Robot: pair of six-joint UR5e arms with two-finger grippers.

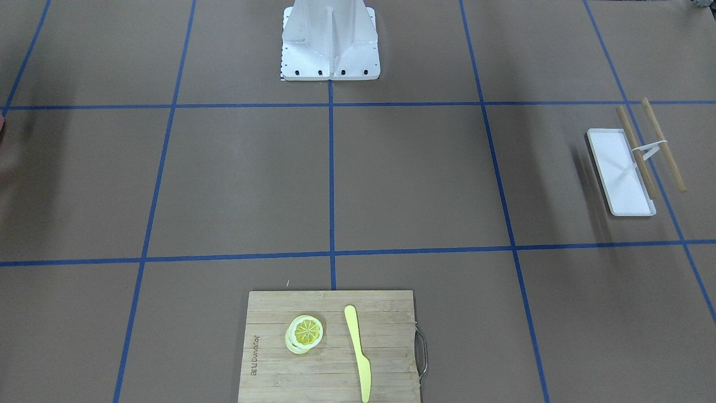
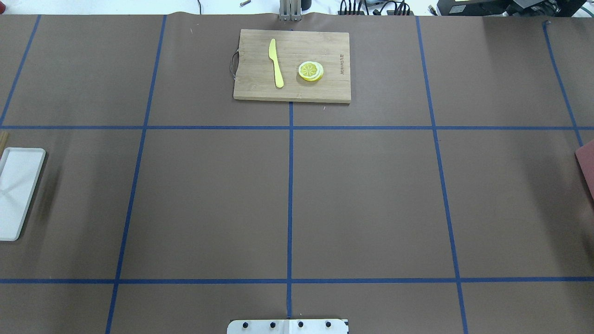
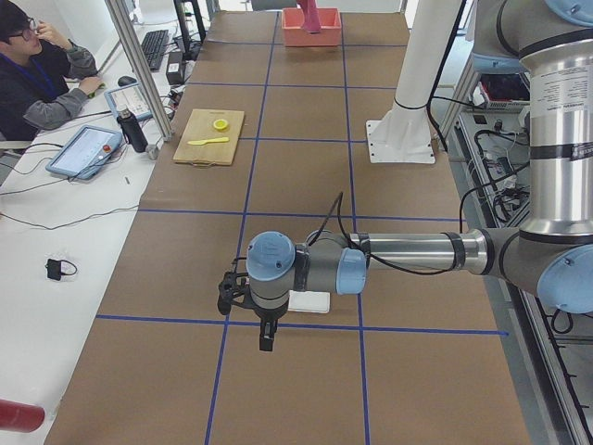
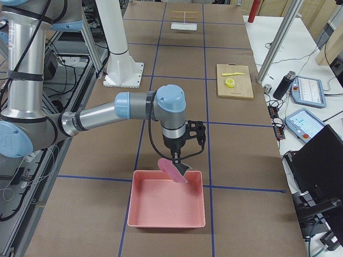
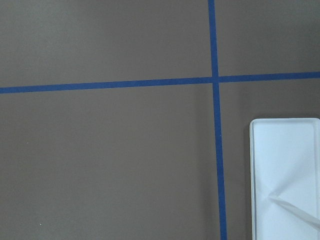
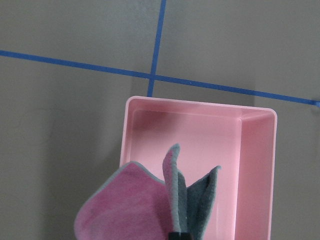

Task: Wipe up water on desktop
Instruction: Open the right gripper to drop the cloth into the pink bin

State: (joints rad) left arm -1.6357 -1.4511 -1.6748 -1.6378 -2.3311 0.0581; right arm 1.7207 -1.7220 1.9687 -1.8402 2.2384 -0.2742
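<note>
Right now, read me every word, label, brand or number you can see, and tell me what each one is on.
Cutting board: one engraved brand word along a short edge, too small and blurred to read surely.
Tablets: nothing legible on them.
Pink cloth, pink bin, white tray, desktop: no writing visible.

The front-facing camera looks steeply down over the brown, blue-taped tabletop (image 1: 425,179) toward the white metal robot pedestal (image 1: 330,50). The overhead camera looks the opposite way, and both share the pale wooden cutting board (image 1: 330,347). Two end cameras look along the tabletop (from farther off, wider). The left wrist camera sits close above the white rectangular tray (image 5: 285,170). The right wrist camera looks past a pink-and-grey cloth (image 6: 120,205) into the pink plastic bin (image 6: 200,130).
</note>
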